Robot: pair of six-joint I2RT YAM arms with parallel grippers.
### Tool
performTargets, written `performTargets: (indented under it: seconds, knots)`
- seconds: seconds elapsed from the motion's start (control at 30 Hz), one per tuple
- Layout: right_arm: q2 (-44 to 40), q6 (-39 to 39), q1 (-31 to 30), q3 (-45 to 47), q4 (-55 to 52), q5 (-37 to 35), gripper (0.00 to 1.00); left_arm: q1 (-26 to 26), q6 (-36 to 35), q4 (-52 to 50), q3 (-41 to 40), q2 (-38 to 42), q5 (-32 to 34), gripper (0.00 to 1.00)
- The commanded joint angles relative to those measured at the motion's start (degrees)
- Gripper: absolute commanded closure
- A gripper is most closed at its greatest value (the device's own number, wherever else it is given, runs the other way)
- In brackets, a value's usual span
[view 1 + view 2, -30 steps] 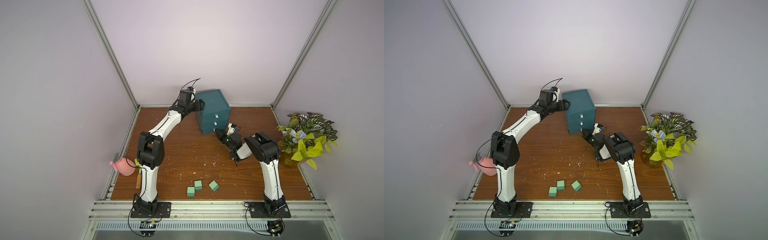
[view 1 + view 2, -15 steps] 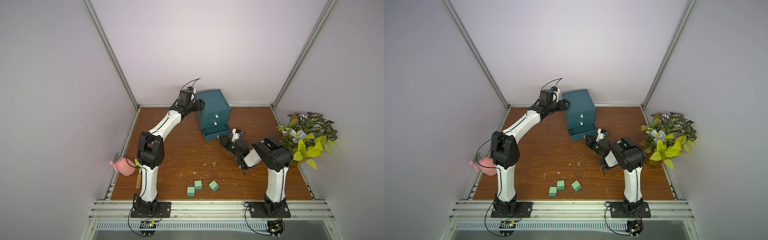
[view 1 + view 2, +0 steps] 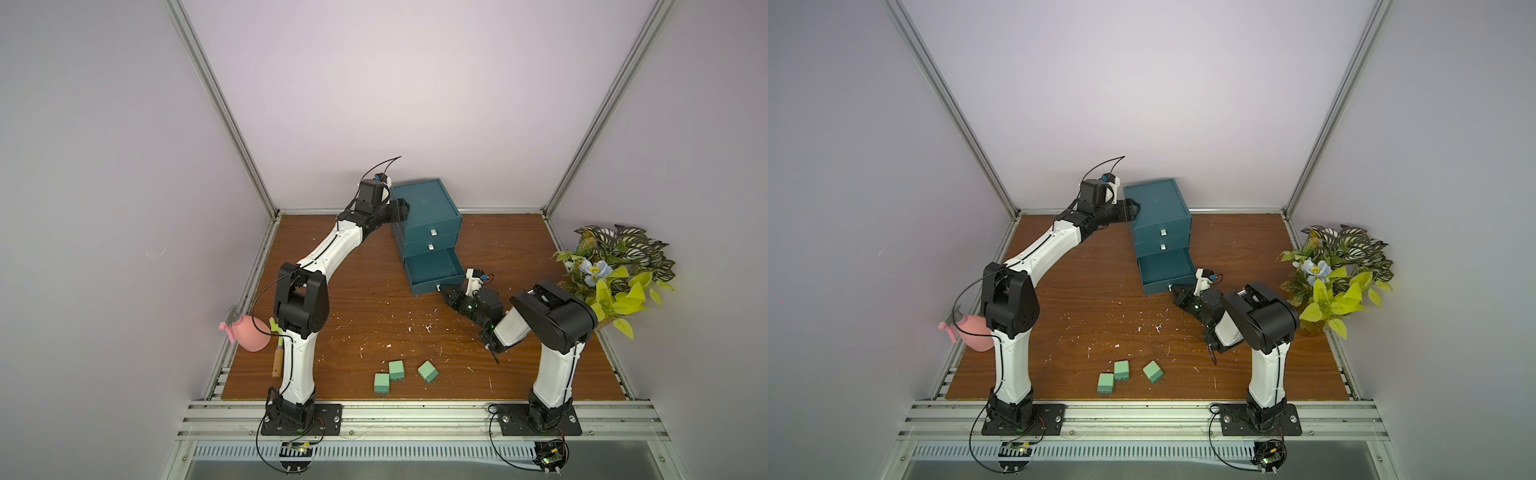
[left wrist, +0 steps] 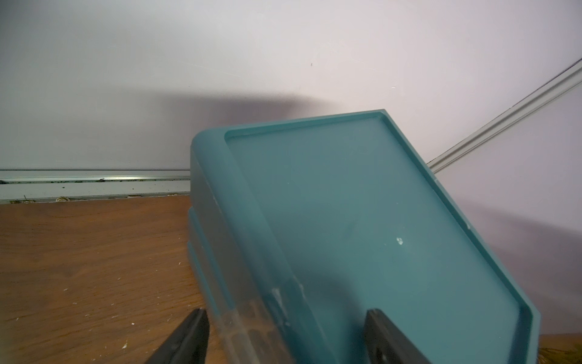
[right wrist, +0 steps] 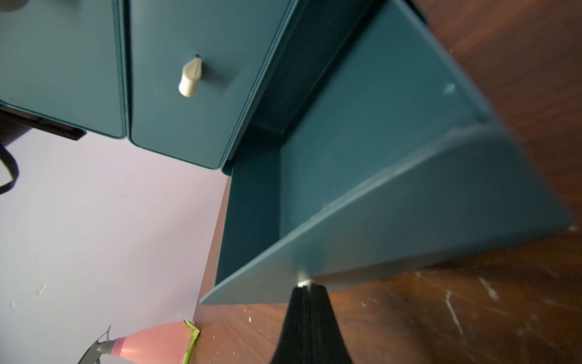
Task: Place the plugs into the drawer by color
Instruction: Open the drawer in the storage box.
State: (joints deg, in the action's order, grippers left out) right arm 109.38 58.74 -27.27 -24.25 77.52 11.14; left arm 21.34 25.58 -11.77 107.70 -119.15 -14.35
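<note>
Opening the lowest drawer looks to be the step in hand. The left gripper (image 3: 402, 207) sits at the upper side edge of the dark teal boxy plastic cabinet (image 3: 424, 201). Its fingers are spread astride that edge, one over the top and one beside the wall; whether they clamp it I cannot tell. To its right and lower, the bottom teal drawer (image 3: 434, 270) stands drawn out and bare inside. Its small white pull tab (image 5: 303, 279) is pinched in the pressed-together right gripper (image 3: 443, 289).

The three mint green cube-like plastic plugs (image 3: 396, 369) lie loose well to the near side of that gripper, toward the arm bases. Next, I judge, it must keep hold of the tab and draw the drawer further out.

The brown wooden tabletop (image 3: 365, 291) is flecked with white chips (image 3: 426, 328). A pink spray bottle (image 3: 249, 334) stands far left of both grippers and a leafy potted plant (image 3: 615, 274) far right, with plain lilac walls (image 3: 374, 104) around.
</note>
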Motion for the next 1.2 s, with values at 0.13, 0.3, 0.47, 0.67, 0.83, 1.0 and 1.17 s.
performTargets:
  seconds: [0.13,0.3,0.47,0.67,0.83,1.0,1.17]
  knots:
    - [-2.4,-2.7,-0.3,0.2,-0.5,1.7,1.0,0.1,0.0,-2.2,-1.2,-1.6,-0.3,0.26]
    - [-3.2,-3.0,-0.3,1.2,-1.2,1.5,1.0,0.1,-0.1,-2.3,-1.3,-1.5,-0.1,0.26]
    - [-4.4,-3.9,-0.3,1.6,-2.4,1.6,1.0,0.1,0.1,-2.2,-1.4,-1.7,-0.3,0.26]
    - [-5.5,-4.4,-0.3,2.1,-3.4,1.5,1.0,0.2,0.1,-2.3,-1.5,-1.5,-0.3,0.27]
    - [-5.7,-4.7,-0.3,2.5,-3.4,1.9,0.97,0.3,0.0,-2.3,-1.6,-1.4,-0.2,0.27]
    - [-9.8,-7.2,-0.4,1.7,-10.4,2.8,0.65,0.5,-0.2,-2.5,-1.6,-1.4,0.1,0.27]
    - [-19.3,-13.6,-0.8,2.0,-24.7,2.1,0.51,0.5,-0.3,-2.6,-1.7,-1.0,0.3,0.27]
